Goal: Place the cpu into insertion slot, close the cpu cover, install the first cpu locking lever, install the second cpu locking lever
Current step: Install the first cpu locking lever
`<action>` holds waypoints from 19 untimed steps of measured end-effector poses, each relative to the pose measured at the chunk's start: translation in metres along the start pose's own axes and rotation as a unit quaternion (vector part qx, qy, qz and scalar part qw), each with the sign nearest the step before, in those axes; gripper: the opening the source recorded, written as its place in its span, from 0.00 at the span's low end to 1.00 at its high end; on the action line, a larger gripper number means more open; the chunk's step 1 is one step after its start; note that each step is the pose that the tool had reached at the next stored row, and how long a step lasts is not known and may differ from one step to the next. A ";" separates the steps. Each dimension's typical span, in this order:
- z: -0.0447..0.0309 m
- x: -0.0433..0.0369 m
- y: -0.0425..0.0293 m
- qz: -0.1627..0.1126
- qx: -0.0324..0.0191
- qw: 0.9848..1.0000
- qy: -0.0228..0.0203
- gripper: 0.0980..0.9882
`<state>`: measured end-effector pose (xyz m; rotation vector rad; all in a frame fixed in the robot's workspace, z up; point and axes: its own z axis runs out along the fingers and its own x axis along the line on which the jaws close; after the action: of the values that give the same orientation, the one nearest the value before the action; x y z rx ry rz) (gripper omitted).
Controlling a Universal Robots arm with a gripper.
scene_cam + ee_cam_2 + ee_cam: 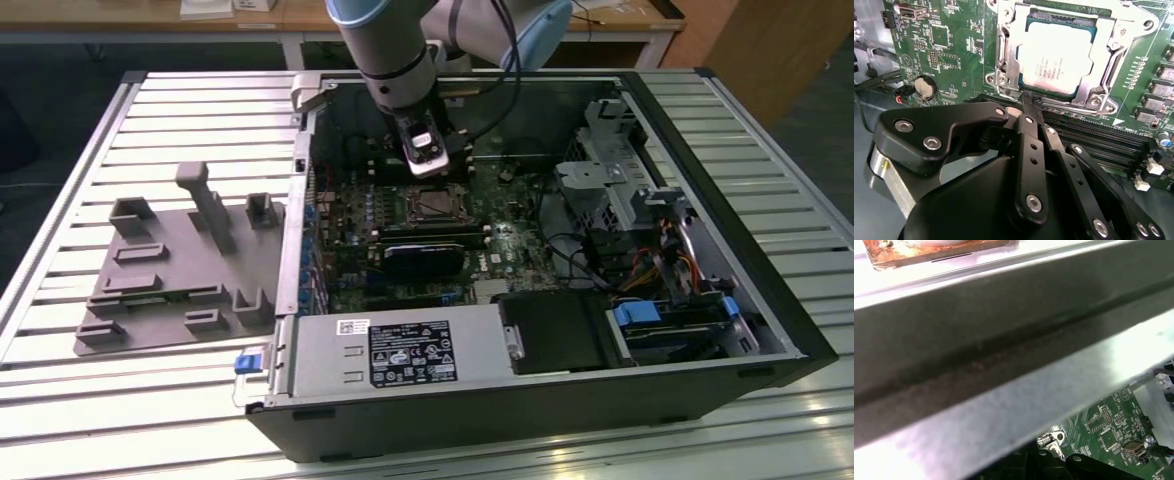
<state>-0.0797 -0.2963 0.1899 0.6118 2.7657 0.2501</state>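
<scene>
We see an open black computer case (747, 300) on a slatted metal table (80, 420) | green motherboard (354, 215) inside | grey power supply (387, 355) along the near wall | grey moulded fixture tray (174, 290) beside the case | coin cell battery (925, 86) on the board.

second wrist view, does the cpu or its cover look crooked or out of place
Nothing stands out. In the second wrist view the cpu sits flat and square in the insertion slot, with the cpu cover lying down around it, its window framing the chip evenly. The gripper sits right at the cover's near edge.
</scene>
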 end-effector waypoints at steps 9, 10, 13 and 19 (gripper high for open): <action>0.0013 0.0004 -0.0003 0.000 0.000 1.000 0.000 0.00; 0.0012 0.0004 -0.0004 0.000 -0.001 1.000 0.000 0.00; 0.0013 0.0003 -0.0003 0.000 -0.002 1.000 0.000 0.00; -0.0061 -0.0016 0.0015 0.000 -0.002 1.000 0.000 0.00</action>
<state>-0.0797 -0.2963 0.1965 0.6124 2.7650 0.2550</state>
